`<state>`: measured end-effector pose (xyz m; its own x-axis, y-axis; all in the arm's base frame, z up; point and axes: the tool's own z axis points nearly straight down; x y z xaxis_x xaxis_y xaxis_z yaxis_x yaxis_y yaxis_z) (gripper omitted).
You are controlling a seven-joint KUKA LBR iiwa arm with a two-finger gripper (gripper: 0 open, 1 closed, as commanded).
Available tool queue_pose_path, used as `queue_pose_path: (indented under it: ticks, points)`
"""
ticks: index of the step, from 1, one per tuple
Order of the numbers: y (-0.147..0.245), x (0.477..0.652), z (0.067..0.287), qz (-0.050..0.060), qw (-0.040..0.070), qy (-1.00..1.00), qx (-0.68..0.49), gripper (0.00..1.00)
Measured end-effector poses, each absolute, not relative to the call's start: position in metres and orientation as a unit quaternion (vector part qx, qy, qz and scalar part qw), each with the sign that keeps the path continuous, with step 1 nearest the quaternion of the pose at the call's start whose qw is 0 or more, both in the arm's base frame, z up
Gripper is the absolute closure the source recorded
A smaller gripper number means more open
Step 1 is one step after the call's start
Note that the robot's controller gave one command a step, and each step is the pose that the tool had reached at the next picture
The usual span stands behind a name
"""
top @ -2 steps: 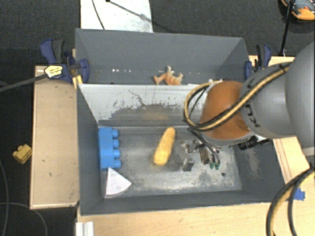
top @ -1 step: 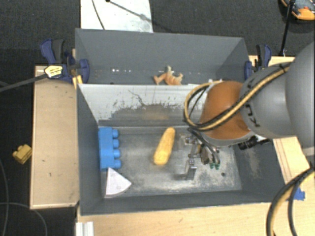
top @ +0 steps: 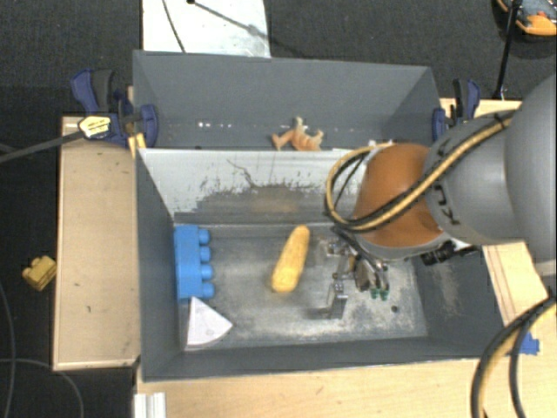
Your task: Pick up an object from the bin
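My gripper (top: pixel 357 289) hangs low over the bin floor in the right half, below the orange wrist cover. Its fingers (top: pixel 336 293) stand apart, open, with nothing between them. A yellow corn cob (top: pixel 290 258) lies tilted on the floor just left of the gripper, a short gap away from the left finger. Farther left, a blue toy brick (top: pixel 191 261) with round studs lies along the left wall. A white wedge-shaped piece (top: pixel 205 323) sits in the front left corner, just below the brick.
A small orange toy animal (top: pixel 298 136) rests high at the top of the back slope. The arm and its cables cover the bin's right side. Bare floor lies in front of the corn and the gripper.
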<state>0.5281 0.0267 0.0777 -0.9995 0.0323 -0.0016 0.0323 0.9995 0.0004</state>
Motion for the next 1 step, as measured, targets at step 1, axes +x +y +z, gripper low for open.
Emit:
queue_pose_path:
  ticks: [1]
  points:
    - [0.0481, 0.5322, 0.0825, -0.001, 0.000, 0.998, -0.064, 0.00]
